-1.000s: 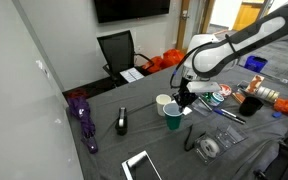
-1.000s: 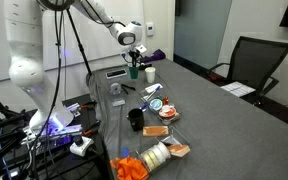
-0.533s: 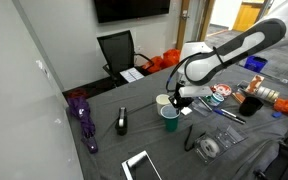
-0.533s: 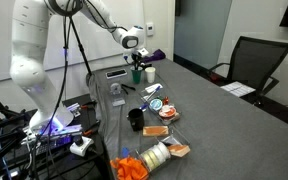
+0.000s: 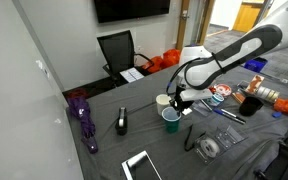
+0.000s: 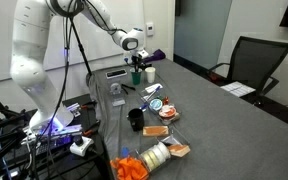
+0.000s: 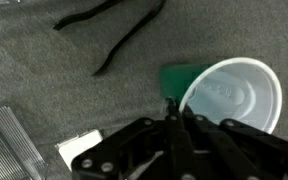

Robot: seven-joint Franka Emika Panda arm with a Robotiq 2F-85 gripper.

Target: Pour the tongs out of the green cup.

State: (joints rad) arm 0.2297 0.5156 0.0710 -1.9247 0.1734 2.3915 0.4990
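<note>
Wrist view: the gripper [image 7: 172,118] is at the rim of the green cup [image 7: 179,80], its jaws almost together.
It seems to pinch the wall, and a rim hold would suit tipping. The cup stands just left of the white cup [image 7: 234,95]. This view shows a thin black V, probably the tongs [image 7: 126,43], lying on the table farther left. The exterior views show that the cup is upright.

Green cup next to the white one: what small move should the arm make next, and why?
Probably open the fingers and let go of the wall of the green cup. The gripper still has hold of it, and the cup stands upright, with the tongs probably out already. The white cup stands close beside, so keep the fingers clear of it.
</note>
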